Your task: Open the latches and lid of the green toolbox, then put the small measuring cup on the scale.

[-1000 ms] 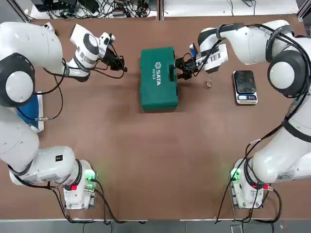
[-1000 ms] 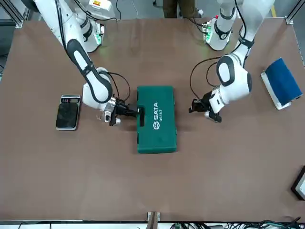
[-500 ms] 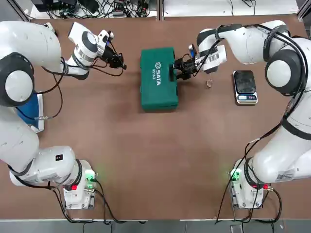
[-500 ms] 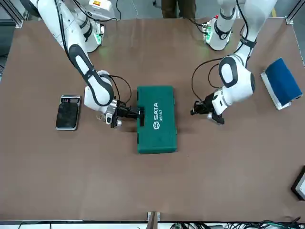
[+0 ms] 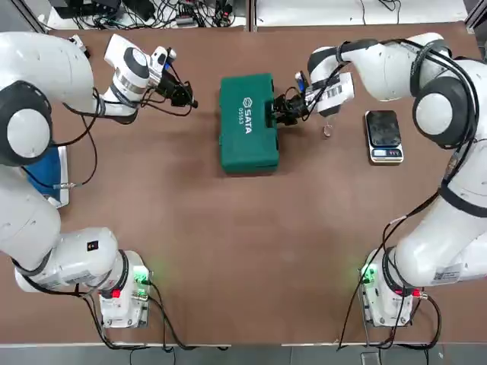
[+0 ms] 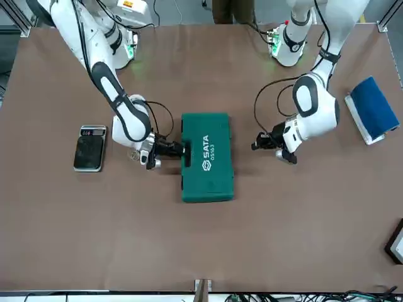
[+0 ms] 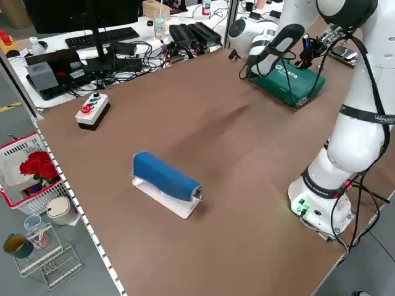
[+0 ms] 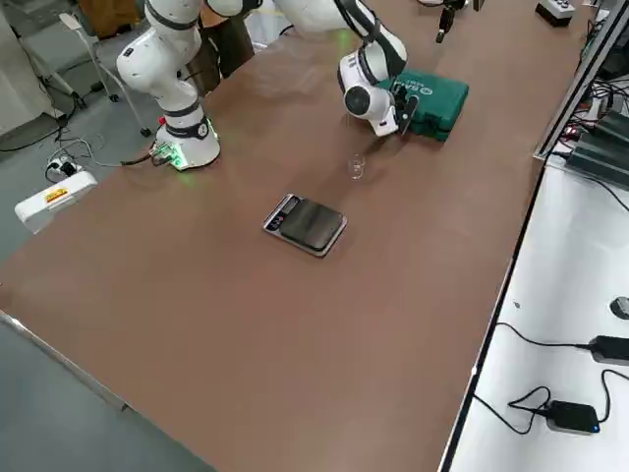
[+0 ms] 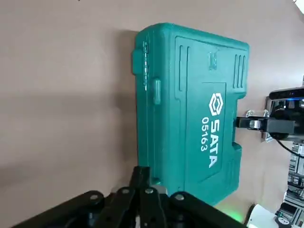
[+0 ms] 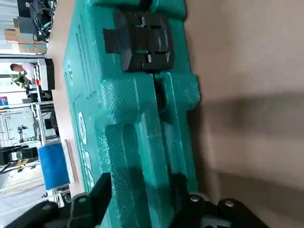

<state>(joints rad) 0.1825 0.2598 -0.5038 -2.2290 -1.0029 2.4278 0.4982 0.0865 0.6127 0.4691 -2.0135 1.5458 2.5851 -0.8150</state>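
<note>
Green toolbox closed, right gripper at its handle edge

The green toolbox [image 5: 247, 137] lay flat near the middle of the table, lid [image 6: 215, 170] up. Its long axis ran from the robot's side toward the far side, roughly square to the table edges. The white SATA lettering ran along that axis, its last letter toward the robot and the round logo toward the far end. The handle edge faced the right arm; the opposite long edge faced the left arm. One dark latch [image 10: 142, 40] showed on the handle side, beside the cut-out.

The right gripper [image 10: 142, 183] was at that handle edge, its fingers apart with part of the green case between them; whether they pressed on it, could not tell. The left gripper [image 6: 253, 146] hung off the opposite side, clear of the case, fingers together, nothing seen between them.

The scale [image 5: 383, 138] lay to the right of the toolbox, apart from it, long axis running nearly the same way, display end toward the robot. The small measuring cup [image 8: 356, 166] stood on the table between toolbox and scale, touching neither, near the right gripper; which way it faced, too small to tell.

A blue pad [image 6: 375, 108] on a white base lay over on the left side, set at a slant. A button box [image 7: 92, 111] sat near the far left corner. A person's legs [image 6: 233, 11] showed behind the robot's side of the table.
</note>
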